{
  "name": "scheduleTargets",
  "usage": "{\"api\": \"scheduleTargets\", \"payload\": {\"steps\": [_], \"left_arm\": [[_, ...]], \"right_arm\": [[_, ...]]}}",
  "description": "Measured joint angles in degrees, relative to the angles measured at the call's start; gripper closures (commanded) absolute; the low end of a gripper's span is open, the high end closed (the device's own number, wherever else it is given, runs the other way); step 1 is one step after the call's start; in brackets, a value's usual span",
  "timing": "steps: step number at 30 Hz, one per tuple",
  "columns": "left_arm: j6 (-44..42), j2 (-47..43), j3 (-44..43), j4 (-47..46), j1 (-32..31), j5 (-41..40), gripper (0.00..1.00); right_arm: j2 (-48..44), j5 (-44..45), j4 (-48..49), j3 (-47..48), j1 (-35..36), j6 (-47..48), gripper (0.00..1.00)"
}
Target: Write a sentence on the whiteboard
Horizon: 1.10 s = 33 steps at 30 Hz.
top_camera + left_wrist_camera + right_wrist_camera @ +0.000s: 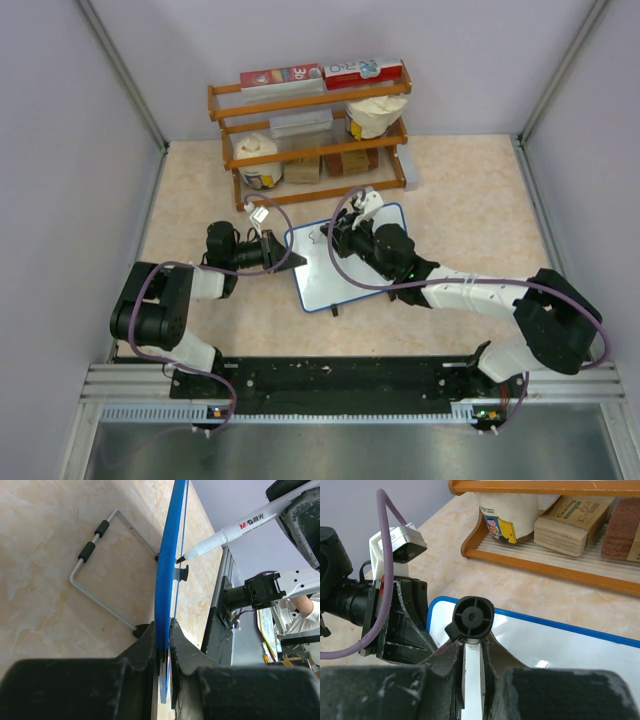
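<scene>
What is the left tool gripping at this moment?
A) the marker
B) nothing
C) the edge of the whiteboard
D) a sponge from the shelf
C: the left wrist view shows the blue frame of the whiteboard clamped in the left tool; the marker is in the right tool.
</scene>
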<state>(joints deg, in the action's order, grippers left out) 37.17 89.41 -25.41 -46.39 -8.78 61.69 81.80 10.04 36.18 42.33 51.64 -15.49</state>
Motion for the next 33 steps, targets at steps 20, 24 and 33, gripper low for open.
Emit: {"api": "scheduleTargets", "payload": {"steps": [20,24,33], "left_arm": [[0.0,0.0,0.0,0.1,0.0,0.0,1.00],[0.0,0.1,0.0,0.0,0.0,0.0,1.00],[0.0,0.1,-0.1,-0.3,0.0,0.3,1.00]], "right_arm": [[1.4,-2.6,1.6,-0.2,0.0,-1.7,1.00],[1.4,-2.6,1.5,-0.2,0.0,-2.3,1.00],[-0.5,-4.1,0.2,-0.3,-0.9,-4.8,1.00]]}}
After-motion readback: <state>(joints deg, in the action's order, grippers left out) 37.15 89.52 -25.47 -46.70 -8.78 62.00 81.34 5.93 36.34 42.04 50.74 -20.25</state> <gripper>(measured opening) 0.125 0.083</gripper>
